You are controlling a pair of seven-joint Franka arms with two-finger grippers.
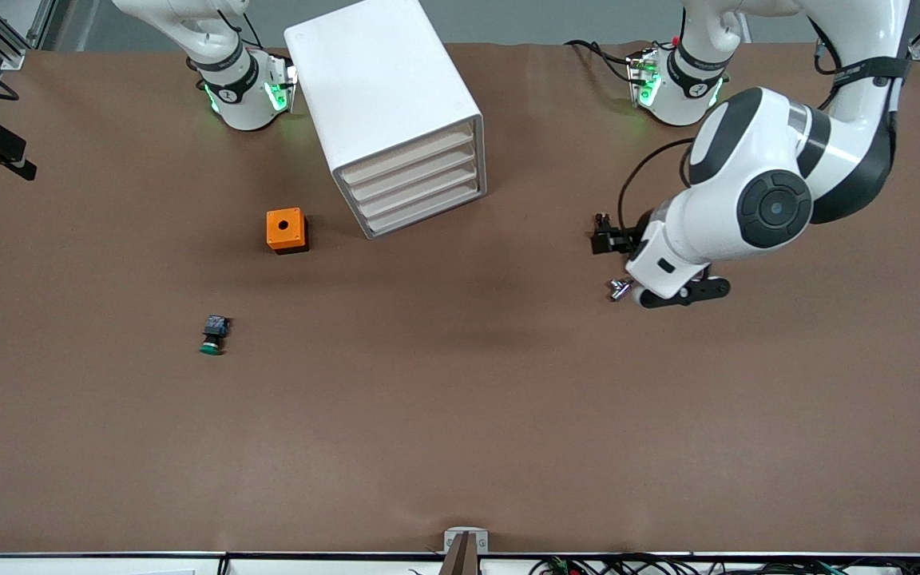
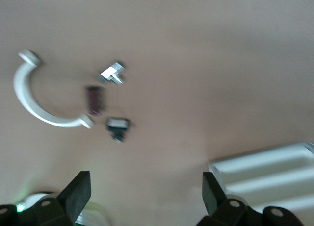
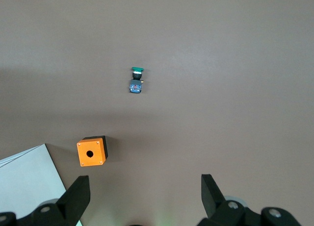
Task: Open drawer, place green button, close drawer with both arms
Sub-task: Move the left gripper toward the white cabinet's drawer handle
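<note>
Brown matting covers the whole desk (image 1: 460,415), and the white cabinet (image 1: 384,88) stands on it between the two arm bases, turned at an angle. That cabinet serves as the landmark. Its four cream-fronted drawers are all pushed in; the lowest drawer (image 1: 426,212) sits flush like the rest.

Just beside the cabinet, toward the right arm's end of the desk and a little nearer the front camera, sits an orange box (image 1: 287,230) with a round hole in its top. The button (image 1: 213,335) lies on its side well apart from the cabinet, nearer the front camera than the orange box and farther toward the right arm's end, its green cap pointing toward the front camera.

On the cabinet's other flank, toward the left arm's end, the left arm bends low over the desk. The left end effector (image 2: 146,196) hangs in the air with its fingers (image 2: 78,191) spread wide and nothing between them. Under it lie several small parts: a white curved clamp (image 2: 34,101), a shiny metal piece (image 2: 113,72), a dark reddish piece (image 2: 95,99) and a small black part with a white face (image 2: 117,125).

The right end effector (image 3: 144,196) is partly in the front camera's frame, at its left edge; its wrist view shows it high over the orange box and the button, fingers (image 3: 77,194) fully apart and empty.
</note>
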